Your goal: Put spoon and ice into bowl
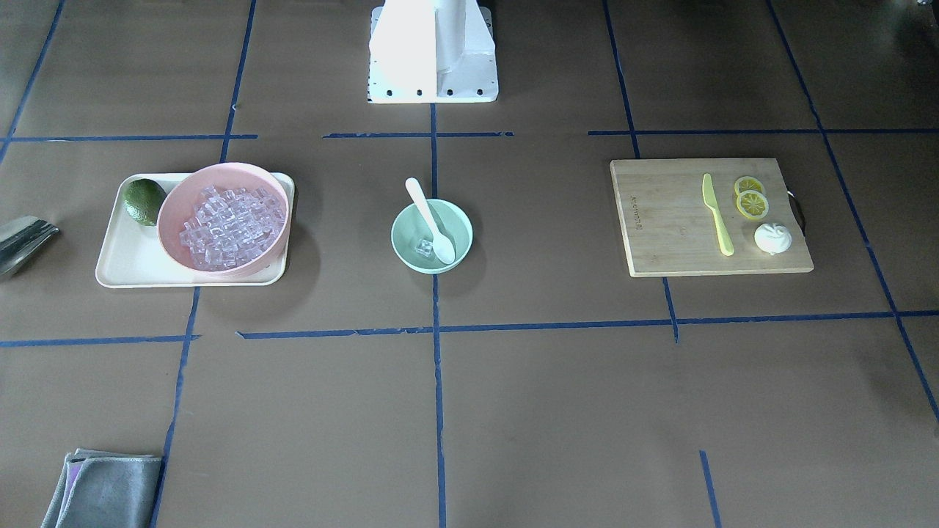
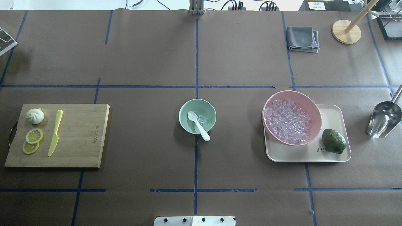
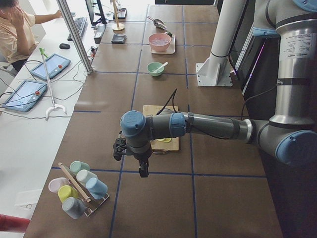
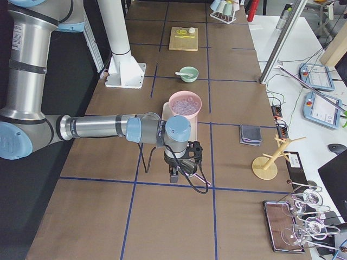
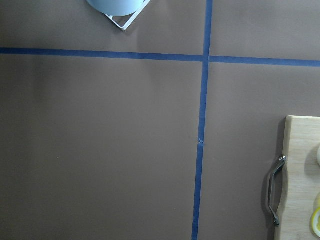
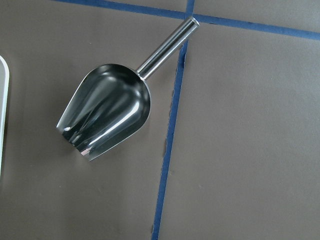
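Mint-green and small, the bowl [image 2: 186, 119] sat at the middle of the desk [image 2: 141, 141], on a line of blue tape. The spoon [image 2: 199, 126] lay in it, scoop down inside and slim handle leaning out over the rim on the robot's side. One ice cube [image 2: 201, 118] rested on the bowl's floor, just beside the scoop.

Well apart on the robot's right, a pink bowl [image 2: 309, 105] heaped with more cubes stood on a cream tray [image 2: 333, 113], and a steel scoop [image 2: 383, 121] lay past the tray. On the robot's left, a yellow knife [image 2: 55, 131] lay on a wooden board [image 2: 78, 135].

Both arms hung at the desk's ends, far from the bowl. The left claw [image 3: 143, 171] and the right claw [image 4: 173, 174] showed only from the side, so I could not tell whether either was released or clenched.
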`<state>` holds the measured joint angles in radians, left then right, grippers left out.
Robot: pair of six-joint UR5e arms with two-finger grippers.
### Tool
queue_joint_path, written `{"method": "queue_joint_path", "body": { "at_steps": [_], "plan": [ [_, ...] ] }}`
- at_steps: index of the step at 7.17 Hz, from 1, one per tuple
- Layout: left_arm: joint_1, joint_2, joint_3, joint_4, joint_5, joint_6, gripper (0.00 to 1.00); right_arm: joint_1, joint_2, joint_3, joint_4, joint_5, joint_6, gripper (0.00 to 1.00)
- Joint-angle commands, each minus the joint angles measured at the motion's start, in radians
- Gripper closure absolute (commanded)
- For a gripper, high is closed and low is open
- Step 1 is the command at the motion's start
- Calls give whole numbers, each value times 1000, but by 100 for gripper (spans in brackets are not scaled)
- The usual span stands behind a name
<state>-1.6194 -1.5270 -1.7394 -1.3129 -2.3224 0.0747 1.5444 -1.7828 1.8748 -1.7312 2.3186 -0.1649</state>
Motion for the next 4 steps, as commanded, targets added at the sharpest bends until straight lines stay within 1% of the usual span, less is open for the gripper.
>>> {"method": "queue_joint_path", "body": {
  "at_steps": [1, 4],
  "plan": [
    [1, 2, 0, 0, -3, 2, 0, -1, 0, 0, 1, -2, -1, 1],
    [1, 4, 0, 0, -3, 2, 0, -1, 2, 4, 2, -5, -1, 0]
  ]
}}
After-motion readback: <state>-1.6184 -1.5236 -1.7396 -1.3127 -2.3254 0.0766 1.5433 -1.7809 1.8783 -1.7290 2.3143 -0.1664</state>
